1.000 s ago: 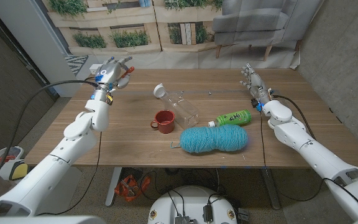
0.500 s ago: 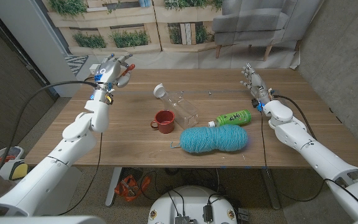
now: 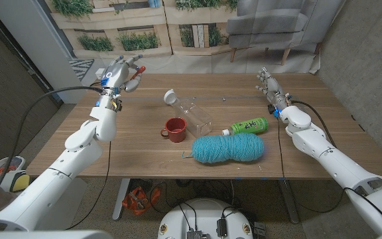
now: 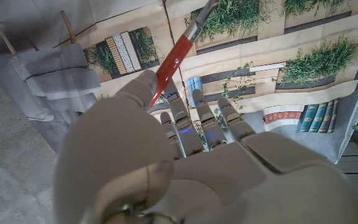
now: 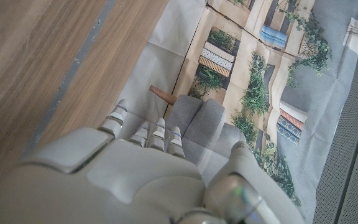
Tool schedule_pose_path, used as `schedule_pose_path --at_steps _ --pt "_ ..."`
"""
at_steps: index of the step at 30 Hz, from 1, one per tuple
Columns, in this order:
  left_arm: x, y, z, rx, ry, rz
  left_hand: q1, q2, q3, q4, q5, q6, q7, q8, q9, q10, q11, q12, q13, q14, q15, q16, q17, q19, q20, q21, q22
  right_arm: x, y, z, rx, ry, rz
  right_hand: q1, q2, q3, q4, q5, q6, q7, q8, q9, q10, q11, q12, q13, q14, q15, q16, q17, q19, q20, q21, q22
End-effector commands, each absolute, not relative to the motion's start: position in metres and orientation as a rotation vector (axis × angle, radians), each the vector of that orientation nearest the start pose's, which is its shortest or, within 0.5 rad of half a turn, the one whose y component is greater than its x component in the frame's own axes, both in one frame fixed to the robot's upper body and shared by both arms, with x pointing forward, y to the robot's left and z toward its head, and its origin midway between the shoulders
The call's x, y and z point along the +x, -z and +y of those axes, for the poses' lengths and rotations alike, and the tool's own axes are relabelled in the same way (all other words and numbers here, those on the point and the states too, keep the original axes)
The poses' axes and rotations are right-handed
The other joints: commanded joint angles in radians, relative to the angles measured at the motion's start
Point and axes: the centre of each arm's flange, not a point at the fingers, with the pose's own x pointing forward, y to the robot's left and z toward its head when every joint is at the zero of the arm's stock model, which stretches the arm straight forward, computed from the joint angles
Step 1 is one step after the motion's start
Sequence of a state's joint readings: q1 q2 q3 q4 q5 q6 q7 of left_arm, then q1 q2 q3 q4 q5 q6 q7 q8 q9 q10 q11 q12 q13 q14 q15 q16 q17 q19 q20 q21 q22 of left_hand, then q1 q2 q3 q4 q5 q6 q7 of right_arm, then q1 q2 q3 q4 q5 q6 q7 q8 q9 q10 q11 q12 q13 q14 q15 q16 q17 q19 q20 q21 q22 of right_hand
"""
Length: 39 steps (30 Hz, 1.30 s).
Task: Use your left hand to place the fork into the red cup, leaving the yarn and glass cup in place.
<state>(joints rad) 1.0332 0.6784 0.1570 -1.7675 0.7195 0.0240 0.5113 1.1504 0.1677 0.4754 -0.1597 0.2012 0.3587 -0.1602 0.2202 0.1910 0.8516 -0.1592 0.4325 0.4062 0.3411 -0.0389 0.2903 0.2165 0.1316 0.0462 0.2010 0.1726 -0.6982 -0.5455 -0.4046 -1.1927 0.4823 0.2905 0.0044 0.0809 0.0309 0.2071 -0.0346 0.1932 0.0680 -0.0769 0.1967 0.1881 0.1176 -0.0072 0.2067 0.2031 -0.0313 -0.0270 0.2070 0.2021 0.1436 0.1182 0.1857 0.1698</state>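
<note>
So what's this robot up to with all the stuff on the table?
The left robot hand is raised over the far left corner of the wooden table, holding a red-handled fork. The small red cup it is meant for sits mid-table, not yet reached. Near it are a clear glass cup lying on its side, a teal skein of yarn and a green bottle. The right robot hand holds nothing.

- The table [image 3: 144, 133] is seen from above by the head camera, which faces forward and down from a fair distance, the arms entering from the bottom corners.
- The left hand [image 4: 166, 168] is viewed very closely from behind by its wrist camera, facing the printed backdrop [image 4: 303, 68].
- The right hand [image 5: 135, 174] is seen equally closely by its wrist camera, facing the table edge and backdrop.
- The backdrop is shared by all three views.
</note>
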Motion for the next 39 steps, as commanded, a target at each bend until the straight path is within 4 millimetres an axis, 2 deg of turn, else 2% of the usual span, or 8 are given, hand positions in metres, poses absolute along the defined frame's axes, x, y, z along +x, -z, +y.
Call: schedule_pose_path --at_steps 1,26,39 --pt "0.533 -0.075 0.328 1.152 -0.611 -1.041 0.005 0.0 -0.003 -0.002 0.006 0.012 0.0 0.007 0.002 0.074 -0.061 0.003 0.003 0.011 -0.17 0.005 0.003 0.01 0.0 0.001 0.002 0.675 -0.027 -0.312 -0.187 -0.126 -0.63 0.001 0.0 0.002 -0.002 -0.001 0.007 -0.003 0.004 0.005 0.006 0.003 0.0 0.003 0.003 -0.012 0.003 0.005 0.001 0.007 0.004 0.002" --pt "0.542 -0.069 0.306 1.062 -0.419 -1.105 0.009 -0.001 -0.005 -0.003 0.008 0.023 0.003 0.005 0.002 0.078 -0.06 0.002 0.008 0.028 -0.171 0.01 0.004 0.021 0.0 0.003 0.002 0.675 -0.019 -0.317 -0.178 -0.112 -0.613 0.0 0.001 0.002 -0.003 -0.001 0.002 -0.002 0.002 0.005 0.005 0.001 0.0 0.003 0.004 -0.013 0.003 0.006 0.001 0.006 0.004 0.002" --pt "0.542 -0.073 0.301 1.091 -0.404 -1.136 0.012 -0.003 -0.007 -0.004 0.009 0.025 0.001 0.004 0.002 0.08 -0.06 0.001 0.01 0.03 -0.172 0.009 0.004 0.022 -0.002 0.002 0.002 0.681 -0.02 -0.311 -0.175 -0.113 -0.606 0.0 0.002 0.002 -0.004 -0.001 0.001 -0.002 0.002 0.005 0.006 0.002 0.0 0.003 0.003 -0.014 0.003 0.006 0.001 0.005 0.004 0.002"
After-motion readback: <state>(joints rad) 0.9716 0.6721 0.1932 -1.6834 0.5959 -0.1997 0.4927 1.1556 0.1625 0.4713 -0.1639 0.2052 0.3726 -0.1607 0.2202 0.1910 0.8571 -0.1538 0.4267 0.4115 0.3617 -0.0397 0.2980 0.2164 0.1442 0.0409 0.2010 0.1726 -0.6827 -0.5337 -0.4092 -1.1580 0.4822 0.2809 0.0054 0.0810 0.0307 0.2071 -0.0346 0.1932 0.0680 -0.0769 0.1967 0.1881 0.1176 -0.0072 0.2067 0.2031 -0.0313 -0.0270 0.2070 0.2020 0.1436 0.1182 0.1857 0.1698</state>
